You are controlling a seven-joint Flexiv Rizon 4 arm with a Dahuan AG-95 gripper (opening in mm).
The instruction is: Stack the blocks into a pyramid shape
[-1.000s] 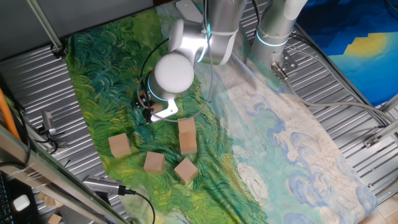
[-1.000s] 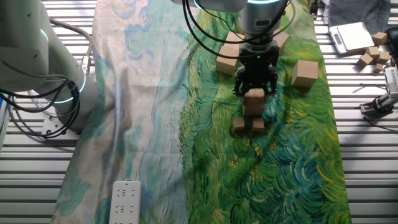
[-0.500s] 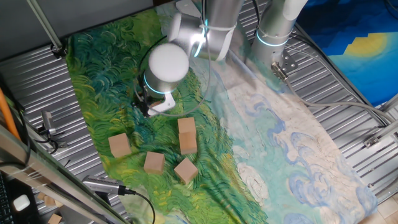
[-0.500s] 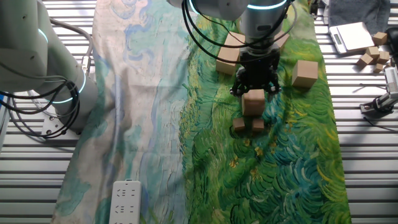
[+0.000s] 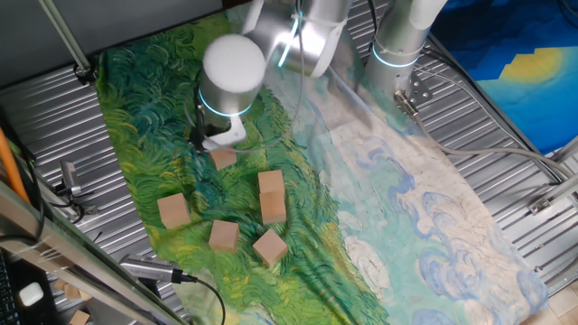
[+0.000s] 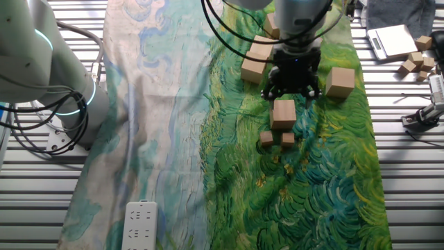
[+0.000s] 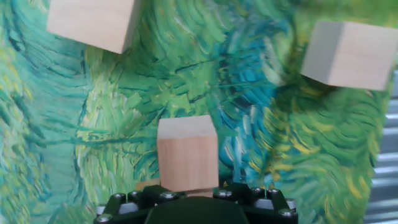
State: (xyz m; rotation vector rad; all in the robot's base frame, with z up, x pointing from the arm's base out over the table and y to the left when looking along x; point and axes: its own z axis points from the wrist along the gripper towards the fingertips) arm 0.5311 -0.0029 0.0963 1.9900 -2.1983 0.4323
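A green and blue painted cloth (image 5: 379, 208) covers the table, with ribbed metal (image 6: 402, 180) showing at its edges. The arm (image 5: 302, 41) reaches in from 12 o'clock in one fixed view, its white wrist (image 5: 233, 65) above the green part of the cloth.

The gripper (image 6: 292, 89) hangs just above the top block (image 6: 283, 113), toward 12 o'clock of it in the other fixed view. Its fingers are spread and hold nothing; in the hand view the top block (image 7: 186, 152) stands free in front of them.

The blocks form a small pile at the middle of the green area: two bottom blocks (image 6: 277, 138) sit side by side with a small gap between them, and the top block rests on them.

Five loose blocks lie on the cloth. In one fixed view they sit from 4 to 8 o'clock of the pile: two upright ones (image 5: 271, 195), a tilted one (image 5: 269, 246), one (image 5: 223, 236) beside it, and one (image 5: 172, 210) farthest toward 8 o'clock.

A white power strip (image 6: 139, 223) lies at 7 o'clock in the other fixed view.
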